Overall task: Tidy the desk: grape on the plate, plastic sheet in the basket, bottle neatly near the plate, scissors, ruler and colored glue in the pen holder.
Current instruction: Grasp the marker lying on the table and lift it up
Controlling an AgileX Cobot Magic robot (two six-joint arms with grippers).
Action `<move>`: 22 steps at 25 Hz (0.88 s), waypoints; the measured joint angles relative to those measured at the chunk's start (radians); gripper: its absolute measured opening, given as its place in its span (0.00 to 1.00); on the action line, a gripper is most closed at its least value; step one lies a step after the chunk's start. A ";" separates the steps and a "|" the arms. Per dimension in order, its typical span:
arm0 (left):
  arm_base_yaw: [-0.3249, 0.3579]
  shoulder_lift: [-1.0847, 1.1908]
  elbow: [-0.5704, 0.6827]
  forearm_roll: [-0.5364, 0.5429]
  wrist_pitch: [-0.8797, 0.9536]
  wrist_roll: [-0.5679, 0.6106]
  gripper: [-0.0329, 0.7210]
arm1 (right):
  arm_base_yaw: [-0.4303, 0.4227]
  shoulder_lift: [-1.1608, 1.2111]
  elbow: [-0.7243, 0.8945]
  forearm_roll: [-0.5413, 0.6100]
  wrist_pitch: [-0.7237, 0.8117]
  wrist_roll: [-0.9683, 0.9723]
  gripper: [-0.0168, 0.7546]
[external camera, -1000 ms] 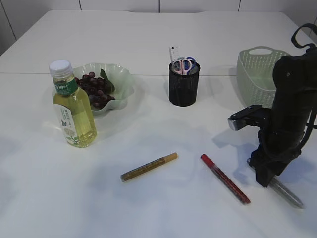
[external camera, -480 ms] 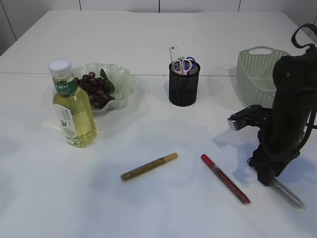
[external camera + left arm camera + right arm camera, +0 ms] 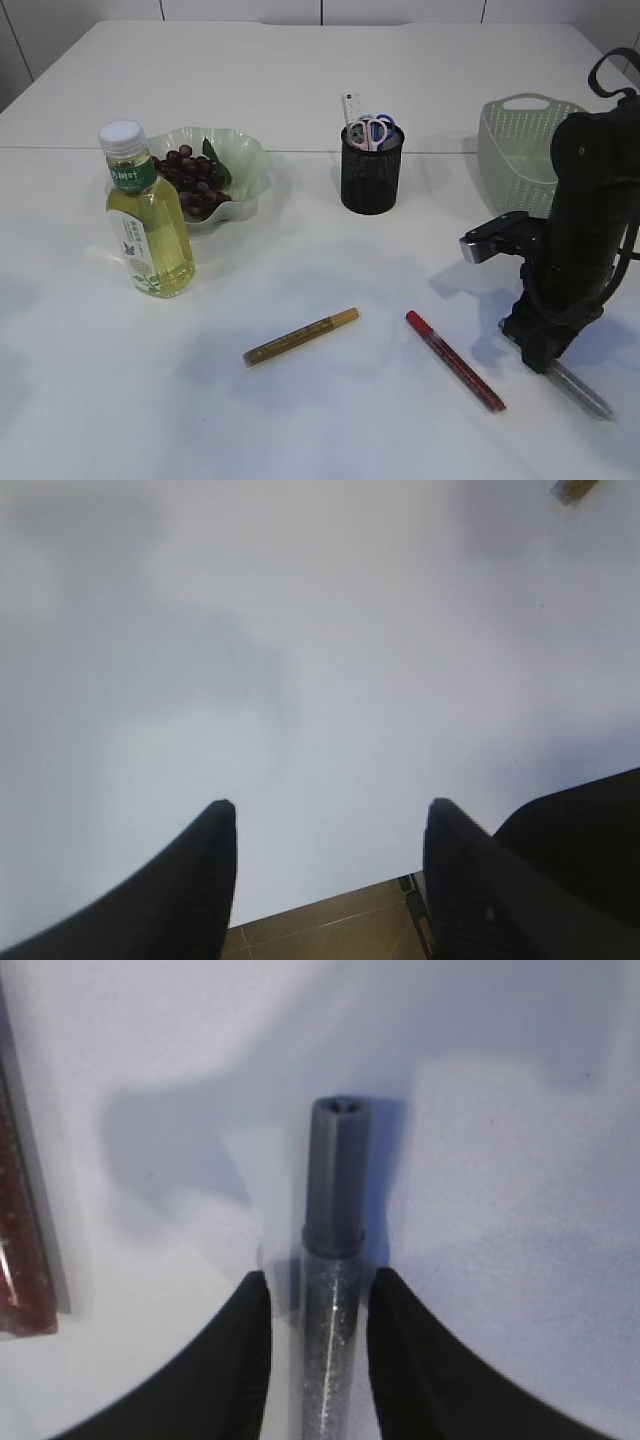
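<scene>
The right gripper (image 3: 318, 1305) has drawn its black jaws in since a second ago, and they now stand on either side of the silver glitter glue pen (image 3: 335, 1250) lying on the white table (image 3: 300, 80). The wrist view shows its grey ribbed cap; from outside it can be seen too. The left gripper (image 3: 328, 825) hangs half open over bare table, gripping nothing.
</scene>
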 joint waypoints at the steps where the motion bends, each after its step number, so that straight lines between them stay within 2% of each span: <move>1: 0.000 0.000 0.000 0.000 -0.002 0.000 0.62 | 0.000 0.000 0.000 0.000 0.000 0.000 0.37; 10: 0.000 0.000 0.000 0.000 -0.002 0.000 0.62 | 0.000 0.002 0.000 0.000 -0.006 0.000 0.37; 16: 0.000 0.000 0.000 0.000 -0.003 0.000 0.62 | 0.000 0.004 -0.002 0.000 -0.006 0.006 0.30; 22: 0.000 0.000 0.000 0.002 -0.003 0.000 0.62 | 0.000 0.004 -0.002 0.000 -0.006 0.030 0.29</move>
